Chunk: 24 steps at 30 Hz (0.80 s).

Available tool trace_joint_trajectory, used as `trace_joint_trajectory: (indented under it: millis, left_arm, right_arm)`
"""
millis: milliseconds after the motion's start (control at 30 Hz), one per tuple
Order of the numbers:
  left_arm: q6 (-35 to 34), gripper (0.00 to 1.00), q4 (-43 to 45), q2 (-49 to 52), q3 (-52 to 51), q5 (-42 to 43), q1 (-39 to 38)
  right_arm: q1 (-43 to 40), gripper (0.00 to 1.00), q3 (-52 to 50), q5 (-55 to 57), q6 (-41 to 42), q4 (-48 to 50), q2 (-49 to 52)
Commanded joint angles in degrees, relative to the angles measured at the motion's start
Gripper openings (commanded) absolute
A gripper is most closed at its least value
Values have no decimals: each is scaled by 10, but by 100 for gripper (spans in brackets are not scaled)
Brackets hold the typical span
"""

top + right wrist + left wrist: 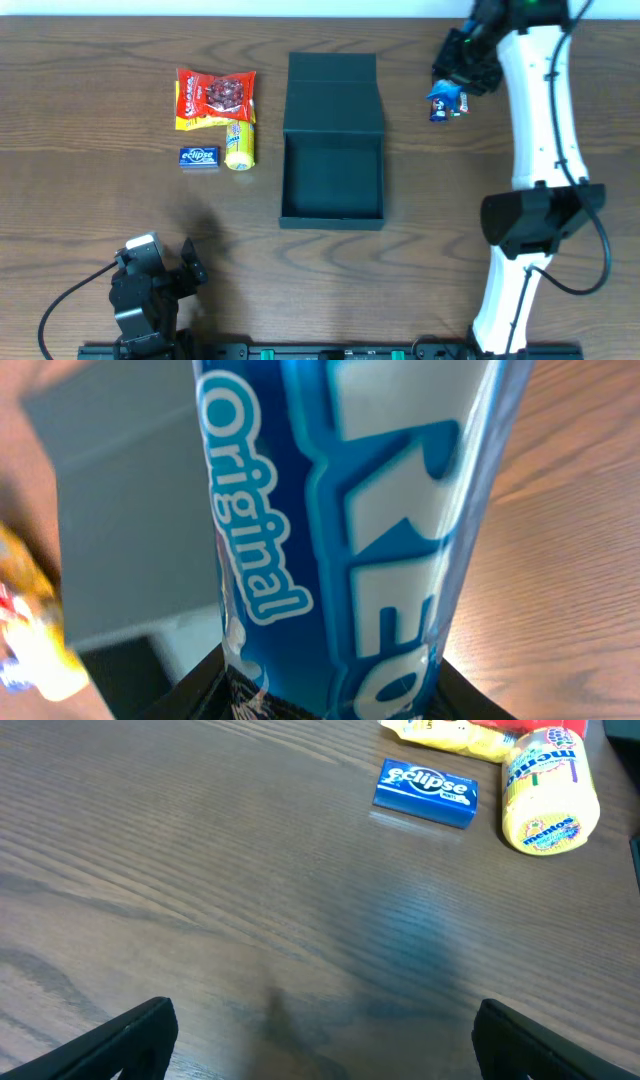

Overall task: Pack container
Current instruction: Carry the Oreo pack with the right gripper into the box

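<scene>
Container sits at the middle of the desk with its flap lid thrown back toward the far edge, and as far as I can see from overhead its dark interior holds nothing yet, so I judge the packing has barely begun. My right claw is clenched on a blue Oreo packet off to the container's right, near the far edge. The right wrist view is almost filled by that wrapper, with the box a grey blur behind it, so I read this as the first item being brought over. The packet is clear of the desk. My left claw is spread wide and grasps nothing, parked near the front edge. To the container's left lie a red snack bag, a yellow packet partly under it, a Mentos tube and an Eclipse gum box, all outside the box. By my reckoning everything remains to go in, and then perhaps the lid to close.
</scene>
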Motion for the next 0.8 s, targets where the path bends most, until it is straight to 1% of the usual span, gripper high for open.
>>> trace_joint_trajectory:
  millis: [0, 133, 267, 367, 433, 500, 567, 600, 700, 767]
  left_arm:
    - [10, 95, -4, -4, -3, -4, 1]
    - [10, 95, -4, -4, -3, -4, 1]
    - [10, 95, -4, -4, -3, -4, 1]
    - [10, 95, -4, -4, -3, -4, 1]
    - [10, 96, -4, -4, -3, -4, 1]
    - [10, 95, -4, -4, -3, -4, 1]
    - [10, 95, -4, -4, -3, -4, 1]
    - [10, 95, -4, -4, -3, -4, 1]
    - [10, 95, -4, -4, -3, -4, 1]
    - [10, 95, -4, -4, -3, -4, 1]
  right_arm:
    - [50, 2, 10, 4, -39, -18, -7]
    - [104, 2, 9, 4, -41, -53, -7]
    - [148, 2, -16, -52, -63, -53, -7]
    - [173, 2, -44, -30, -73, -53, -7]
    - [192, 1, -76, -25, -82, -53, -19]
    - [212, 1, -117, 4, -82, -48, -42]
    - [235, 2, -186, 21, -80, -21, -88]
    - [247, 2, -246, 29, -86, 8, -133]
    - [253, 2, -418, 40, -88, 114, -263]
    - [257, 1, -496, 14, -72, 191, -313]
